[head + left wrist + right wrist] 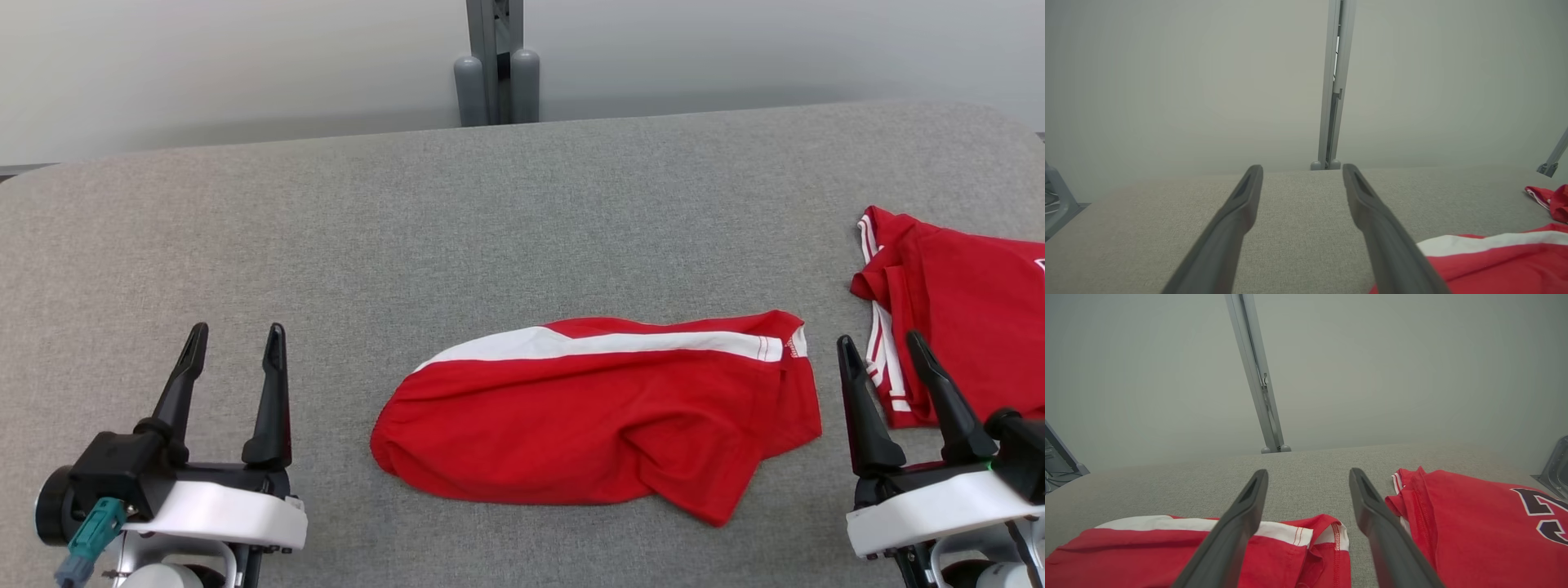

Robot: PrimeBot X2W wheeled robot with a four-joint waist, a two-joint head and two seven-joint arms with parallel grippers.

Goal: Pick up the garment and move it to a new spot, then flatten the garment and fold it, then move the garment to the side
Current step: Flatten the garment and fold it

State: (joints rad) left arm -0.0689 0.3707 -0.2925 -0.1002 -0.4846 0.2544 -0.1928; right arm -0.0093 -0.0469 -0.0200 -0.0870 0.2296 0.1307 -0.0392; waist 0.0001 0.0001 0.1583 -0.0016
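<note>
A red garment (588,416) with a white stripe lies bunched and folded over at the middle front of the grey table (490,220). In the left wrist view the garment (1494,261) is at the lower right, and in the right wrist view the garment (1126,559) is at the lower left. My left gripper (237,328) stands open to the garment's left, apart from it, holding nothing. My right gripper (878,337) stands open just off the garment's right end, also holding nothing. Both pairs of fingers point toward the table's far edge (1302,167) (1308,471).
A second red garment (963,302) with white trim and dark lettering (1474,522) lies at the table's right edge, close beside my right gripper. A grey post (495,61) rises behind the table's far edge. The table's corners are rounded.
</note>
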